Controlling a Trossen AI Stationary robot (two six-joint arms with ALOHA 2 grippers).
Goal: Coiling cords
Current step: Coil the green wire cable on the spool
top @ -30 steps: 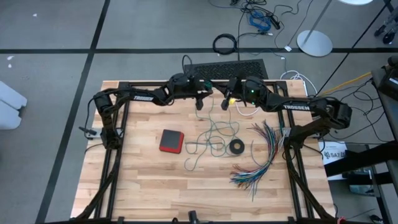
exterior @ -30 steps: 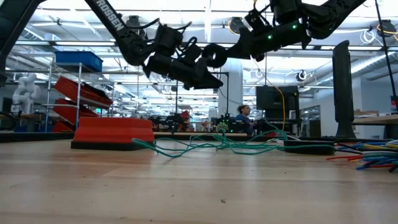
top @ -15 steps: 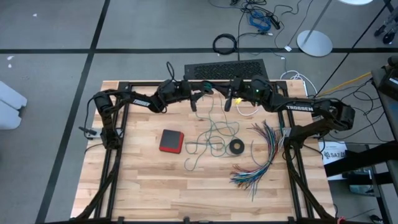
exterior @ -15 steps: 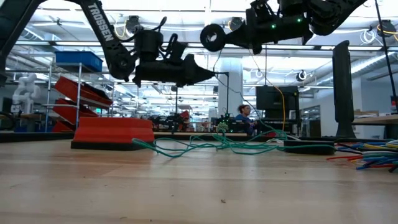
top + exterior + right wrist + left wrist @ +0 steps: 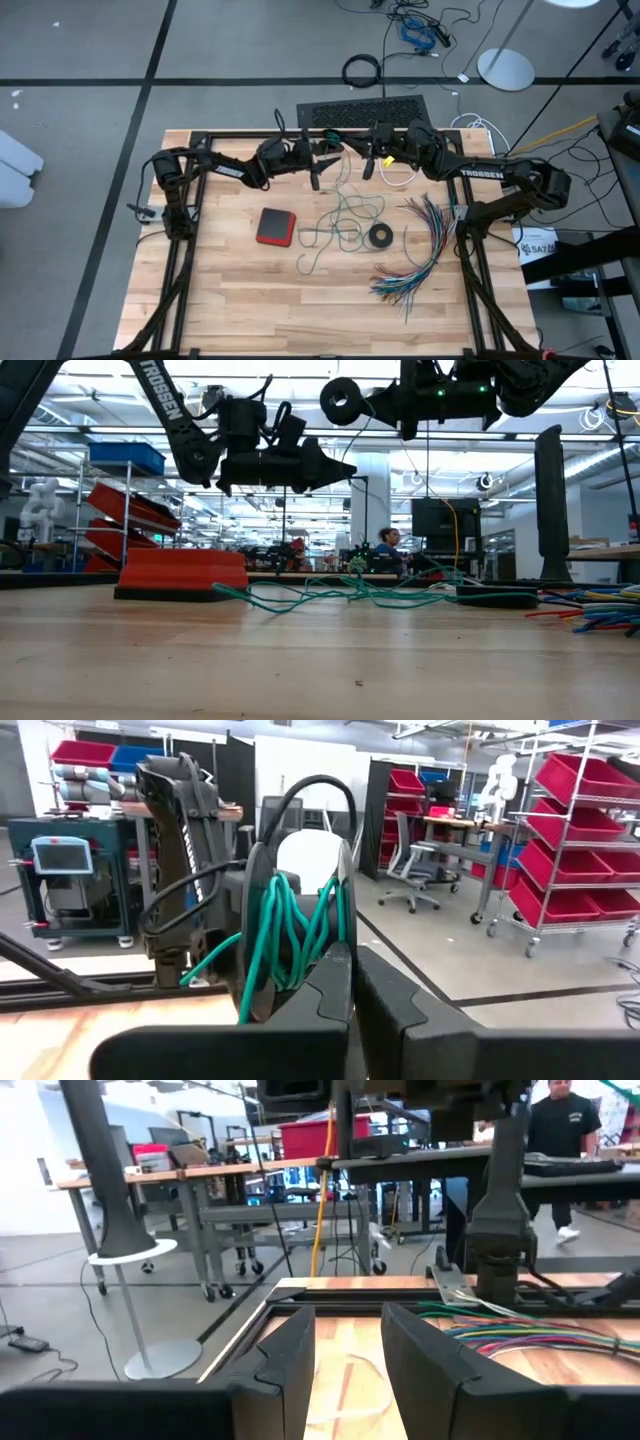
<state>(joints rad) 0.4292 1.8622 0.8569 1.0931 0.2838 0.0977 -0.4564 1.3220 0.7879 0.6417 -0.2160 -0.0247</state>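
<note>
A: Item one, nearest the front edge of the wooden table [image 5: 220,290]?

B: A fanned bundle of multicoloured wires [image 5: 420,250] is lying at the right, spreading toward the front.

A: Next back?

B: A red flat block [image 5: 275,227] is sitting left of centre, and a small black ring [image 5: 380,236] is lying right of centre. Between them the loose part of the teal-green cord [image 5: 335,228] is sprawling in tangled loops on the wood, one end trailing toward the front.

A: The same cord, higher up?

B: A strand is rising from the tangle to a black spool [image 5: 285,935]. Several green turns are sitting wound on that spool in the right wrist view.

A: Right gripper?

B: The right gripper [image 5: 370,160] is hanging well above the back of the table, fingers pressed together, with the spool just in front of its tips. Whether the tips are pinching it, I cannot tell.

A: Left gripper?

B: The left gripper [image 5: 318,172] is hovering lower, pointing toward the right one, its fingers [image 5: 290,1370] standing parted with nothing between them.

A: White cord?

B: The white cord [image 5: 398,178] is looping on the wood at the back, under the right arm.

A: Farthest entries?

B: A black keyboard [image 5: 362,110] is resting behind the table's back rail, and a person [image 5: 385,550] is sitting in the room beyond.
</note>
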